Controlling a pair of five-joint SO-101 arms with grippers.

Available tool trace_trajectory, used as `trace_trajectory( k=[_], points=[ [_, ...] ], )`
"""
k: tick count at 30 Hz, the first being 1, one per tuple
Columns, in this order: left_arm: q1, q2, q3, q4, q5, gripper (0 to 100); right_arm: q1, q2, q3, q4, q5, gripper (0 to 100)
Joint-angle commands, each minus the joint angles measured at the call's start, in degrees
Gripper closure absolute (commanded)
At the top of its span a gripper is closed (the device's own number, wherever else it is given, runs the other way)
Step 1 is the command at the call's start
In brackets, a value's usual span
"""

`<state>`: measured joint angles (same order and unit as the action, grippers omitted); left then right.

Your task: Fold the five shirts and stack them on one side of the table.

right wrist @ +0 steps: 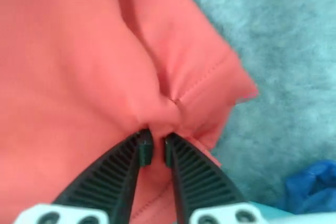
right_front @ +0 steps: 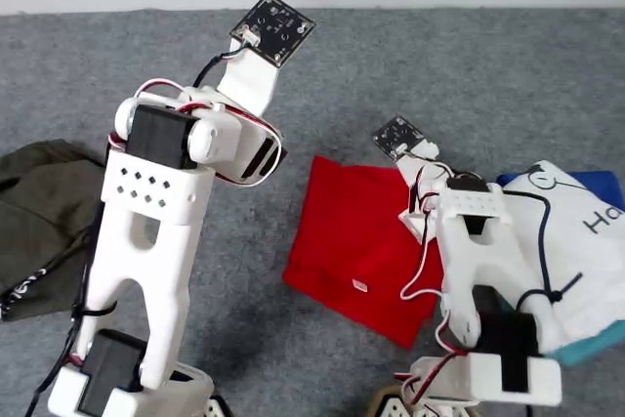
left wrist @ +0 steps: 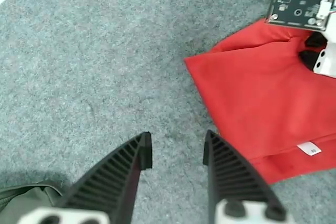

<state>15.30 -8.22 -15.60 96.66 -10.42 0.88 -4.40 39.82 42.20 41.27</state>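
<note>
One white label (right_front: 359,285) on red shirt (right_front: 342,231); right pincer (right wrist: 155,148) pinches shirt.

Left gripper (left wrist: 177,142) part open above grey carpeted table (left wrist: 94,51), red shirt (left wrist: 257,98) nearby, olive shirt (left wrist: 23,198) at edge

The red shirt (right_front: 356,241) is smooth matt cloth with a stitched hem, the olive shirt (right_front: 44,202) is duller, softly creased cloth, the table (right_front: 488,75) wears rough grey felt-like fabric, and the arm shells (right_front: 146,222) are smooth, faintly glossy white plastic (the left gripper (left wrist: 177,142) has matt black ridged plastic fingers (left wrist: 231,177)).
</note>
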Motion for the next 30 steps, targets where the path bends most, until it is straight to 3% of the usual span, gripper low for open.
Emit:
trace_trajectory(
  k=[1, 8, 14, 22, 24, 27, 30],
  points=[
    [-0.35, -0.97, -0.22, -0.79, -0.7, 83, -0.04, -5.76, -2.29, -0.48, 0.26, 99.0],
    [-0.35, -0.97, -0.22, -0.79, -0.7, 83, -0.13, -7.25, -6.68, -0.66, 0.18, 99.0],
    [-0.35, -0.97, -0.22, -0.79, -0.7, 83, -0.4, 1.54, -10.73, -9.1, 0.09, 98.9],
    [-0.35, -0.97, -0.13, -0.79, -0.7, 83, -3.74, 13.58, -17.05, -9.36, 0.09, 98.3],
    [-0.35, -0.97, -0.13, -0.79, -0.7, 83, -4.26, 14.37, -17.32, -9.1, -0.26, 93.9],
    [-0.35, -0.97, -0.13, -0.79, -0.7, 83, -3.74, 12.18, -18.9, -3.12, -8.0, 82.4],
    [-0.35, -0.97, -0.13, -0.79, -0.7, 83, -1.71, 8.31, -23.3, 7.52, -13.89, 79.5]
  ],
)
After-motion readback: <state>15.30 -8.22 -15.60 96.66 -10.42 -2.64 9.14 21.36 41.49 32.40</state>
